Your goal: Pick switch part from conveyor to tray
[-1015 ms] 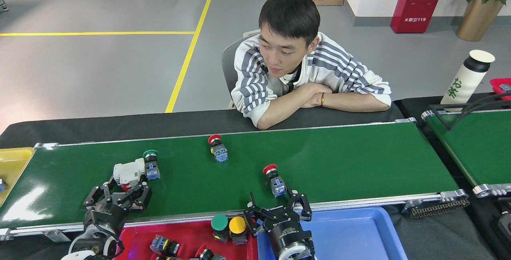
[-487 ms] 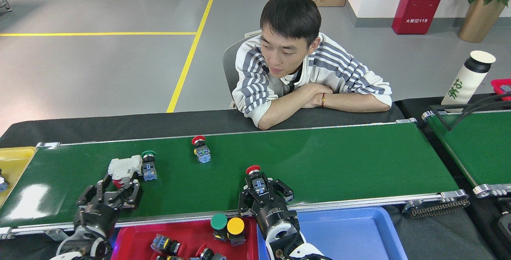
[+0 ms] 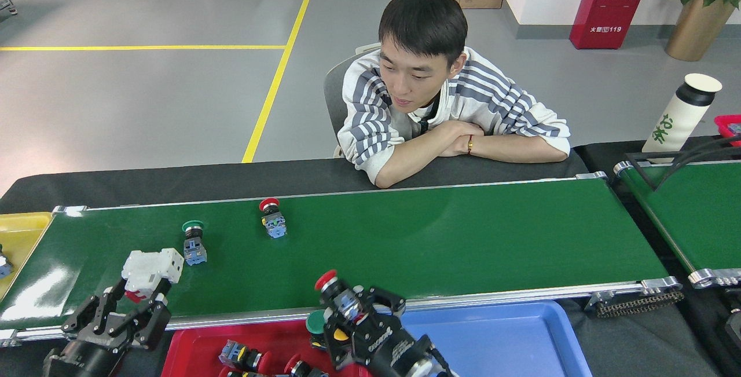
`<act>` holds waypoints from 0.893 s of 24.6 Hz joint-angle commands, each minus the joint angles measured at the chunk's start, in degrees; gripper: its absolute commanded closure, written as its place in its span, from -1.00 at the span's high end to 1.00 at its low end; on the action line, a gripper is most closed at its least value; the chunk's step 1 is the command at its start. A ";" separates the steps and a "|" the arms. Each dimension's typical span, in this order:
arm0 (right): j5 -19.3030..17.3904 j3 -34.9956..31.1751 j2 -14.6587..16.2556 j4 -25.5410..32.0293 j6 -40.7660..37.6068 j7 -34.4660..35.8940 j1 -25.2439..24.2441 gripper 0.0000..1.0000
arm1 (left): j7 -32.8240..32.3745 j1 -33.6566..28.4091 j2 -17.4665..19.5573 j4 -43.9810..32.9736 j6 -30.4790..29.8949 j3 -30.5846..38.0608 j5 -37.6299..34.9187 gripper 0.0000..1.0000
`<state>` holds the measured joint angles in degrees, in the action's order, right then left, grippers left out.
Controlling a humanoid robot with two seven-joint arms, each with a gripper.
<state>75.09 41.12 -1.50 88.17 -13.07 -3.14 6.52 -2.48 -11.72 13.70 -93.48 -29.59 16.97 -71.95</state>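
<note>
My right tool (image 3: 347, 307) has come back off the conveyor (image 3: 463, 238) with the red-capped switch part (image 3: 334, 289) clamped between its fingers; half a second ago that part was still standing on the belt with my fingers just closing around it, and now it is lifted and tilted, cap pointing up and left, above the near rail and the far edge of the red tray (image 3: 191, 345). I judge the pick done and the drop into the tray the step in hand. My right arm comes in low from the bottom edge, wrist rolled so the tool angles leftward over the tray, where other switch parts already lie. My left tool (image 3: 136, 302) has also drawn back toward the near rail, gripping the white breaker block (image 3: 151, 266) by its lower end and holding it up over the belt's near edge. Two more parts have travelled leftward on the belt: a green-capped switch (image 3: 193, 242) and a second red-capped switch (image 3: 272, 219), both apart from my tools. A person (image 3: 428, 110) leans on the counter beyond the belt, arms folded, clear of the work.
</note>
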 commanded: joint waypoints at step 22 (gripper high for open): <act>-2.32 -41.39 10.64 5.17 23.53 7.18 -12.32 0.99 | -0.95 -2.61 -2.98 -8.47 -15.41 -13.72 -1.88 -0.87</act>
<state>73.16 0.12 8.41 92.90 10.32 3.43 -6.14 -3.66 -15.72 9.83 -101.01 -43.39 4.82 -73.68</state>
